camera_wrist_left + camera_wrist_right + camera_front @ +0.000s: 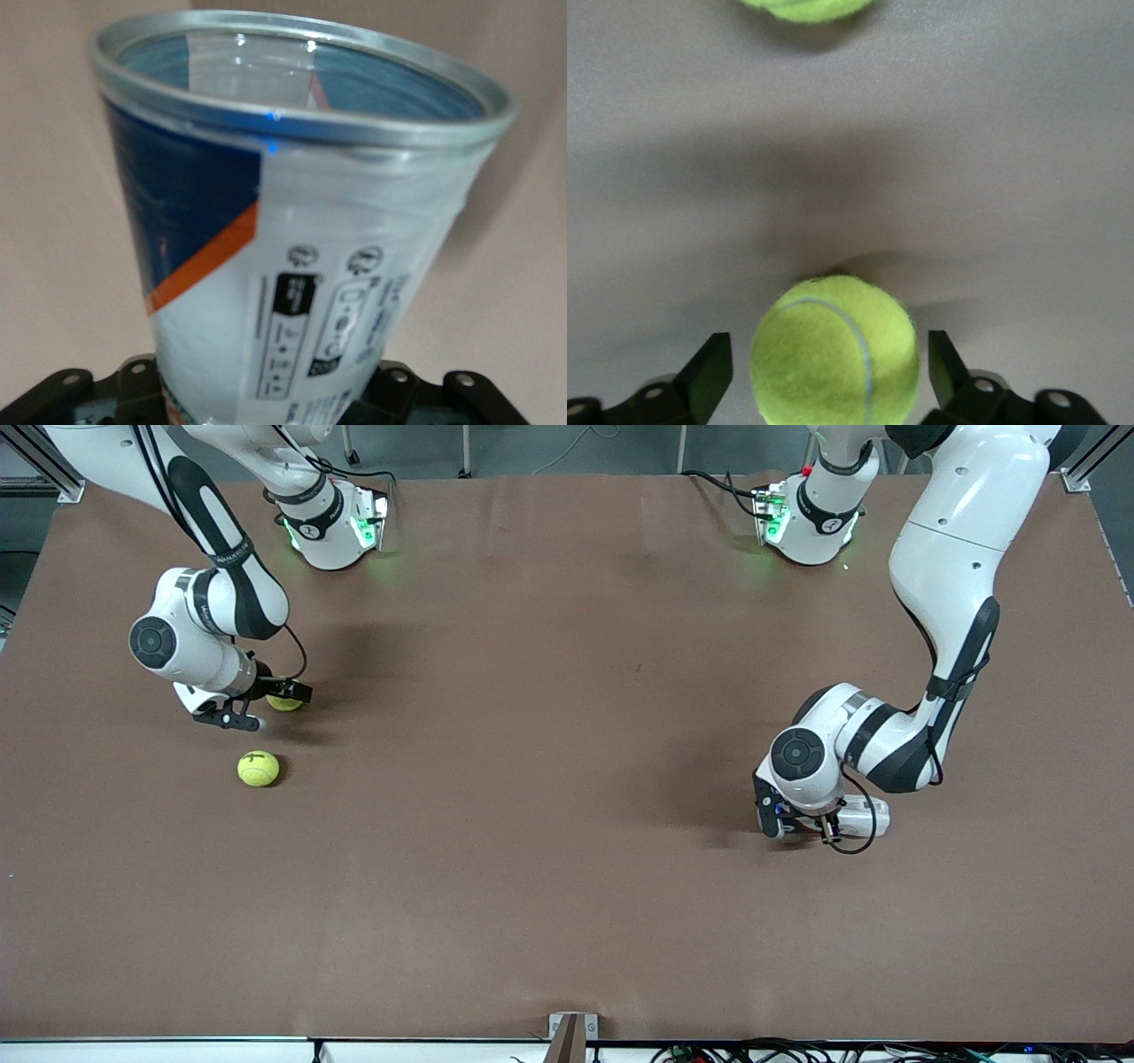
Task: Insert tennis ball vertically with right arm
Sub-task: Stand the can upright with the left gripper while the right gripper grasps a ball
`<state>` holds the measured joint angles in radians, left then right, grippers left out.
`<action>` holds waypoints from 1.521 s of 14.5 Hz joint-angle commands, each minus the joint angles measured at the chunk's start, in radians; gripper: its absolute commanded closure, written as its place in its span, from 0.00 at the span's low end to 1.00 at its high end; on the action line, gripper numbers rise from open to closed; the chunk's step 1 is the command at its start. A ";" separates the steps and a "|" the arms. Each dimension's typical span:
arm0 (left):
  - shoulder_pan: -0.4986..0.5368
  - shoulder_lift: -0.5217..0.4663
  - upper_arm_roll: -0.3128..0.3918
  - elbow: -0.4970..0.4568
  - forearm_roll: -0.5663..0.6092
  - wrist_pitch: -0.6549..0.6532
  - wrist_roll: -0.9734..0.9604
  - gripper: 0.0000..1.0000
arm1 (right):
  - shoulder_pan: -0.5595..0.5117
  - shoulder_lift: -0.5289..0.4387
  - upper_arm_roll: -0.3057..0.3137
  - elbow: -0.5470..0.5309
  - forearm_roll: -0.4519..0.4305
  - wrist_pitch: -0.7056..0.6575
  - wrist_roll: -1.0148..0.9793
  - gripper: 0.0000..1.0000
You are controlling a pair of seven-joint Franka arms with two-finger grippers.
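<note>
A: Toward the right arm's end of the table [567, 921], what does the right gripper [263, 702] have?

B: It sits low over a tennis ball [285, 702], one finger on each side. From the right wrist view the ball [833, 350] lies between the fingers [709, 372], with a gap showing on both sides, so the jaws stand wide and are not pressing it.

A: Is there another ball?

B: Yes, a second tennis ball [258, 768] lies on the table near the first, closer to the front camera and apart from the gripper.

A: And the container?

B: At the left arm's end, the left gripper [819, 825] is down at the table, clamped on a clear plastic cup [864, 816] that lies on its side. The left wrist view looks along the cup [292, 266]: metal rim, blue, orange and white label, mouth open. I see nothing inside it.

A: Are the cup and the balls close?

B: No, well apart.
</note>
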<state>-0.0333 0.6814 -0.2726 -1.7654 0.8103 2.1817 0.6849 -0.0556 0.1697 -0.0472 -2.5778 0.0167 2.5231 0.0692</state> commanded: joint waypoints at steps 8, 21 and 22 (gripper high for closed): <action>-0.063 0.007 -0.178 0.156 -0.468 0.184 -0.019 0.32 | -0.007 -0.018 0.004 0.077 0.009 -0.159 0.012 0.99; -0.264 0.265 -0.197 0.112 -0.706 1.162 -0.073 0.33 | 0.049 -0.055 0.010 0.450 0.020 -0.575 0.245 1.00; -0.295 0.294 -0.200 0.113 -0.709 1.234 -0.147 0.33 | 0.072 -0.055 0.010 0.488 0.023 -0.608 0.288 1.00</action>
<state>-0.2920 0.9226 -0.4573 -1.6632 0.1245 3.2959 0.6139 -0.0266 0.1168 -0.0382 -2.1523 0.0254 1.9754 0.2800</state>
